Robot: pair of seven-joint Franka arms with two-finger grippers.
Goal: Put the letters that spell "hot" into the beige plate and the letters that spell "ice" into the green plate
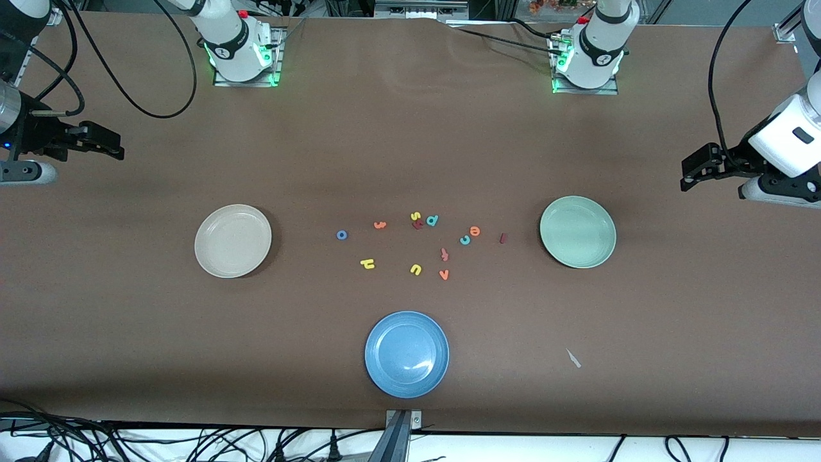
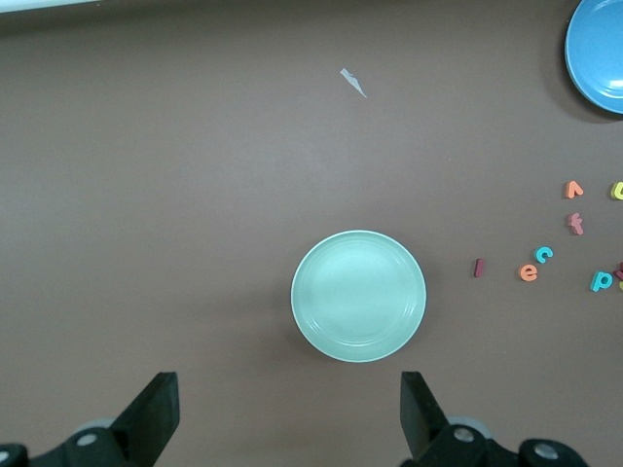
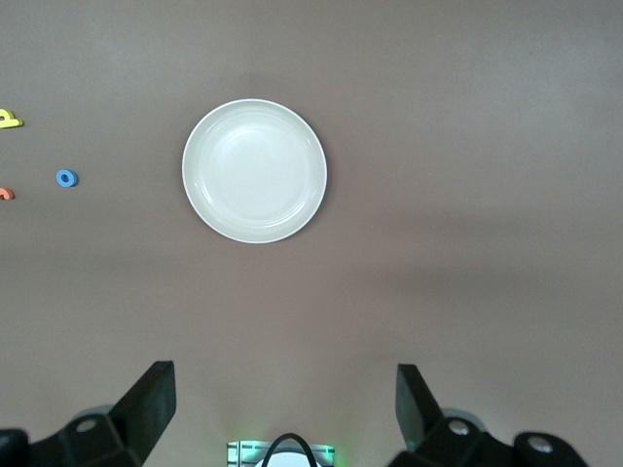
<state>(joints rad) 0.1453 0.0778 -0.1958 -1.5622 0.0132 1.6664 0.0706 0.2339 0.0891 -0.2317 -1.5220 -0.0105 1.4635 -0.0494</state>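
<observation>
The left gripper [image 1: 689,173] and the right gripper [image 1: 106,144] are each waiting in the air with jaws spread and holding nothing, one over each end of the worktop [image 1: 410,147]. The "hot" letters, h [image 1: 367,263], o [image 1: 342,235] and t [image 1: 380,224], and the "ice" letters, i [image 1: 503,238], c [image 1: 465,240] and e [image 1: 474,230], are lying loose mid-worktop. The beige plate [image 1: 233,240] is sitting at their 9 o'clock and the green plate [image 1: 578,231] at 3 o'clock, bare worktop bordering every rim.

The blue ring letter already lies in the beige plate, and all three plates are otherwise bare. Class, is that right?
No. The front view shows the blue ring letter on the table beside the beige plate, not in it. All three plates are bare.
</observation>
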